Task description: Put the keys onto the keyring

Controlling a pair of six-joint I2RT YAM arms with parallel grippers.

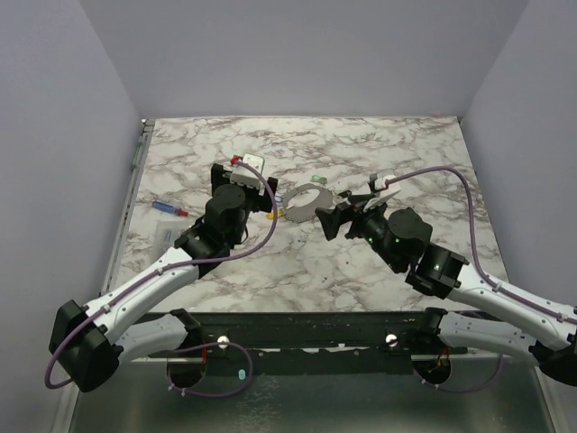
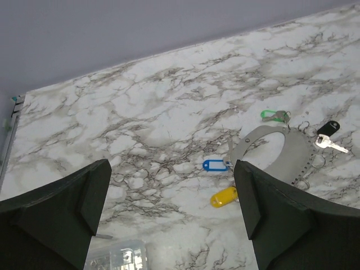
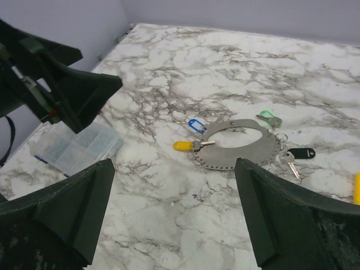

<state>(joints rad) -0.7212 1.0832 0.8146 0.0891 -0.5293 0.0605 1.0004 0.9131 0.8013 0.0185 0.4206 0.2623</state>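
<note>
The keyring (image 1: pixel 305 202) is a flat silver ring plate with small holes along its rim, lying mid-table. It also shows in the left wrist view (image 2: pixel 297 152) and the right wrist view (image 3: pixel 225 159). The keys lie round its rim: yellow head (image 3: pixel 183 145), blue head (image 3: pixel 194 125), green head (image 3: pixel 270 118), black head (image 3: pixel 302 152). I cannot tell whether they are hooked on. My left gripper (image 1: pixel 268 200) is open and empty, just left of the ring; its own view (image 2: pixel 171 208) shows the yellow and blue heads on the table between the fingers. My right gripper (image 1: pixel 341 209) is open and empty, right of the ring, above the table (image 3: pixel 174 214).
A clear plastic box (image 3: pixel 76 147) lies left of the keys, near the left arm. A slim blue-and-red stick (image 1: pixel 169 208) lies near the table's left edge. A yellow object (image 3: pixel 357 188) shows at the right edge of the right wrist view. Walls close in on three sides.
</note>
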